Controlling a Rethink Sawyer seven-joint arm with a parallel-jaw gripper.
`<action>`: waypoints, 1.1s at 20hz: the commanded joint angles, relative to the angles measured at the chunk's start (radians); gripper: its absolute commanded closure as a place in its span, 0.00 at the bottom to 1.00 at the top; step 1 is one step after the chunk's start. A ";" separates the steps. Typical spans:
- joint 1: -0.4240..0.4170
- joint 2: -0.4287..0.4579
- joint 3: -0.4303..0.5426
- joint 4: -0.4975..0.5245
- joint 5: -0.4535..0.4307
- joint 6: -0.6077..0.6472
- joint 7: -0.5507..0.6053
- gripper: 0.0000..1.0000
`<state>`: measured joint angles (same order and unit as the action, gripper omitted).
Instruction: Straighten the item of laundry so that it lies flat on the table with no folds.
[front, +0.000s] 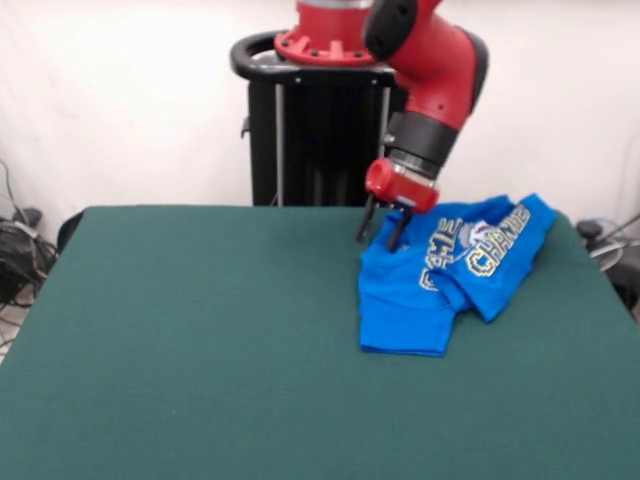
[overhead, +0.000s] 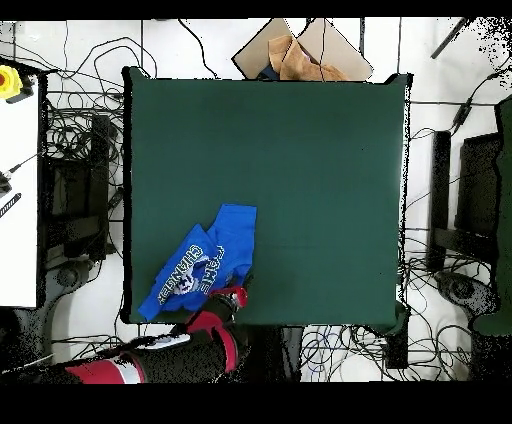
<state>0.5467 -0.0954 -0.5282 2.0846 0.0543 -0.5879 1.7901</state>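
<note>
The bright blue T-shirt (front: 415, 300) lies crumpled and folded over itself on the dark green table (front: 200, 340), at the far right in the front view. Its lettering shows on a creased, twisted fold. In the overhead view the shirt (overhead: 205, 262) lies near the table's (overhead: 310, 160) bottom left corner, close to the robot's base. My gripper (front: 381, 229) hangs at the shirt's far left edge, its two dark fingers apart. One fingertip is over the shirt's edge, the other over bare table beside it. In the overhead view the gripper (overhead: 240, 291) is at the shirt's lower right edge.
The black pedestal (front: 320, 130) stands behind the table's far edge. In the overhead view a cardboard box (overhead: 300, 55) sits beyond the table's top edge, cables cover the floor all round, and a white bench (overhead: 18, 200) stands to the left.
</note>
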 joint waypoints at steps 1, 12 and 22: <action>-0.072 0.203 -0.027 -0.224 0.086 0.012 0.039 0.00; -0.214 0.246 -0.064 -0.330 -0.069 -0.025 0.006 0.00; -0.329 0.266 -0.084 -0.476 -0.240 -0.033 -0.030 0.00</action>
<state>0.3076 0.0388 -0.6877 1.8995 -0.1581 -0.6457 1.7901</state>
